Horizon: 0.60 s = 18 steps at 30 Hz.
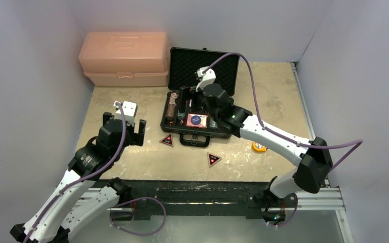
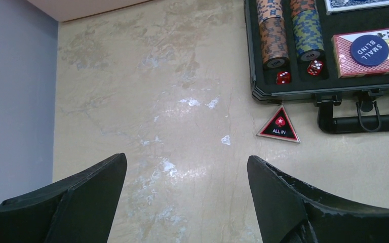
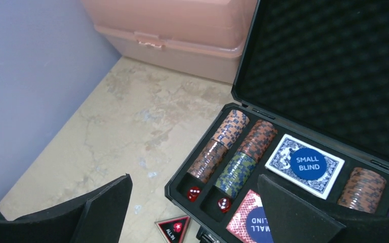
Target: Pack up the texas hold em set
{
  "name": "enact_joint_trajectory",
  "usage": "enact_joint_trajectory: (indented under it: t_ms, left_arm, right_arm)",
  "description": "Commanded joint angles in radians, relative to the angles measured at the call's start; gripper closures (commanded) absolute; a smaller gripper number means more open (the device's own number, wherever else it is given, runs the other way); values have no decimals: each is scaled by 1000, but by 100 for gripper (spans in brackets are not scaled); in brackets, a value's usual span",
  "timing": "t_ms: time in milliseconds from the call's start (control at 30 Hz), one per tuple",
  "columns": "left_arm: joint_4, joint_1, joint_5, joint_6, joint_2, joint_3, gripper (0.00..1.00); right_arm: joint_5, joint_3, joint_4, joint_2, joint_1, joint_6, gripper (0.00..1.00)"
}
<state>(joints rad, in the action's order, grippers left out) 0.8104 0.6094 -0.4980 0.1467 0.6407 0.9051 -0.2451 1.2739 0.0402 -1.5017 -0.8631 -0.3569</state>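
Case [image 3: 334,66]: black shell, black dimpled foam lining.
Chip stacks [image 3: 230,129]: orange-brown with dark blue checks. One blue-green stack [image 3: 238,172], flecked yellow.
Blue deck [image 3: 282,157]: patterned back, white border.
Red deck [image 2: 347,63]: fine lattice print.
Each deck carries a navy disc [image 3: 308,163] with white lettering.
Dice [image 2: 283,77]: red, white pips.
Triangular button [image 2: 279,125]: black, red edge, red spade with a white star, white lettering.
Bench [image 2: 157,101]: beige, marbled, white scuffs.
Plastic box [image 1: 124,58]: salmon pink.
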Motion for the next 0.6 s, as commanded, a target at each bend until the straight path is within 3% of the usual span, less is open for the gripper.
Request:
enact_joint_trajectory:
  t_ms: [0,200,567]
  left_arm:
    - [-26,-28,-43,27,4,2,9]
    - [-31,-61,-64,55,22,2,0]
    - [-5,-96,-84,154,62,11,0]
  right_arm:
    - [-101,-59,-140,65,-4,-14,1]
    - [-214,-154,-228,145,-4,-21,1]
    - [-253,-241,-330,202,-4,-19,1]
